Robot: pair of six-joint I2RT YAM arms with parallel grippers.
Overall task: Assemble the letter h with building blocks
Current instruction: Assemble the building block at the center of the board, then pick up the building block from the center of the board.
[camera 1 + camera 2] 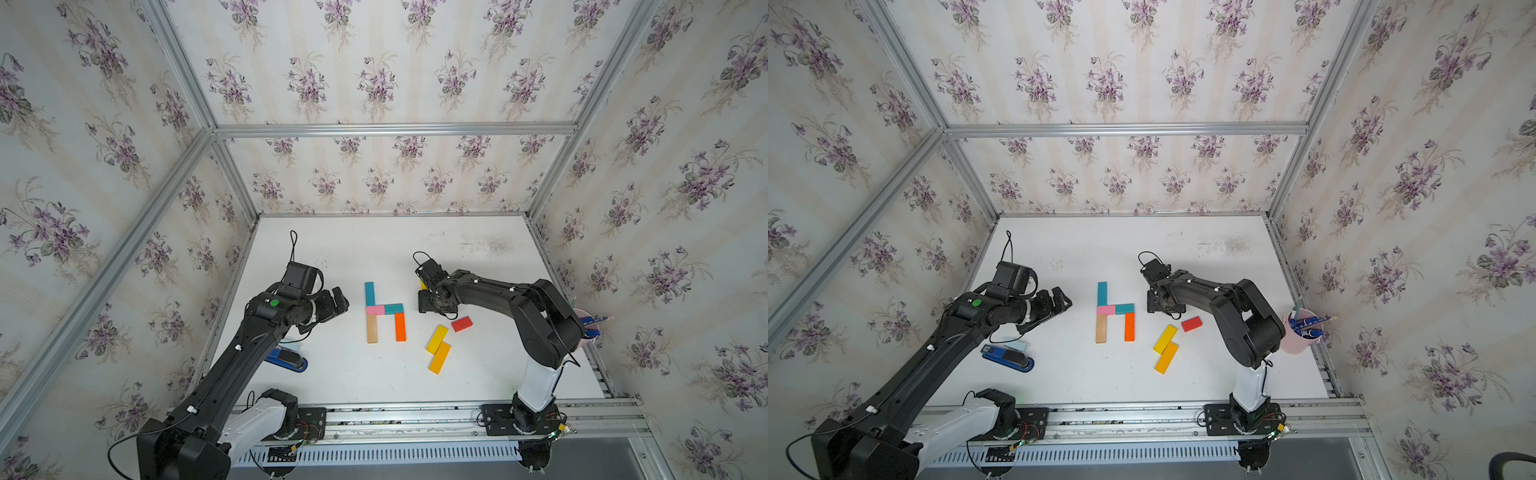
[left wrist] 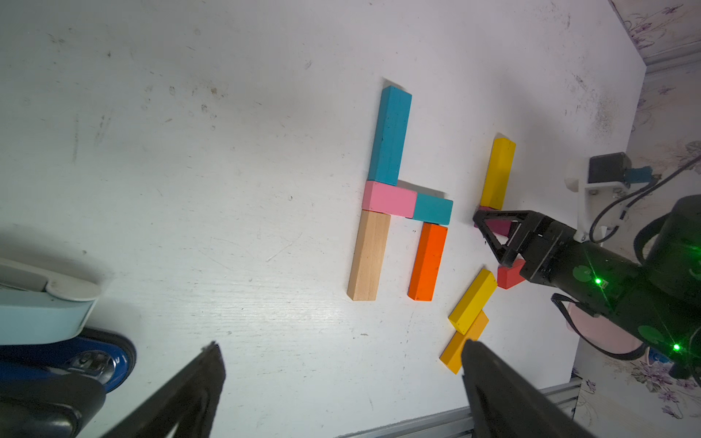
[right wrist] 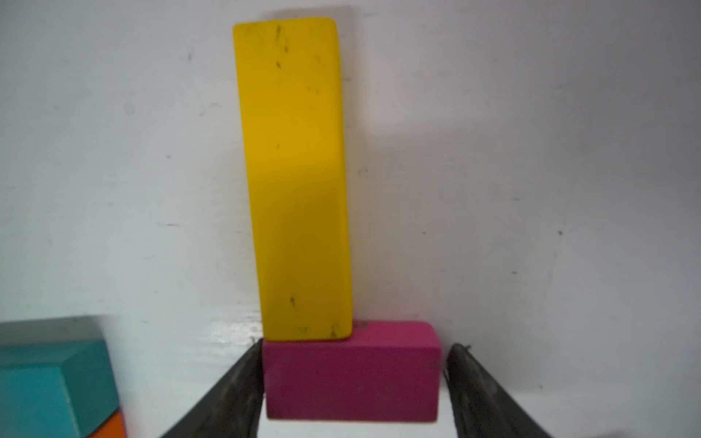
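Here, in a top view, the h lies flat on the table [image 1: 332, 382]: the teal bar [image 1: 369, 293] and tan bar [image 1: 372, 328] run lengthwise toward the far wall, the pink block [image 1: 375, 310] lies crosswise between them, and the orange bar [image 1: 400, 327] lies parallel to the tan one. Left wrist view: the left gripper [image 2: 340, 344] is spread wide and holds nothing. Right wrist view: the right gripper [image 3: 358, 345] straddles the magenta block [image 3: 352, 379] along its length. One finger touches it and the other is just clear. The yellow bar [image 3: 296, 178] butts it at a right angle.

Lower centre of the frame in both top views: five bars lie flat and touching, forming an h.
- Stem: long teal bar [image 1: 369, 293], short pink bar [image 1: 375, 310], then long tan bar [image 1: 372, 328].
- Arch: short teal bar [image 1: 393, 308] right of pink, long orange bar [image 1: 400, 327] beneath it.

Loose to the right: short red bar [image 1: 461, 323], and slanted yellow bar [image 1: 436, 339] and amber bar [image 1: 439, 358] touching each other.

Right wrist view: second yellow bar [image 3: 296, 178], its end butted against a short magenta bar [image 3: 352, 373].
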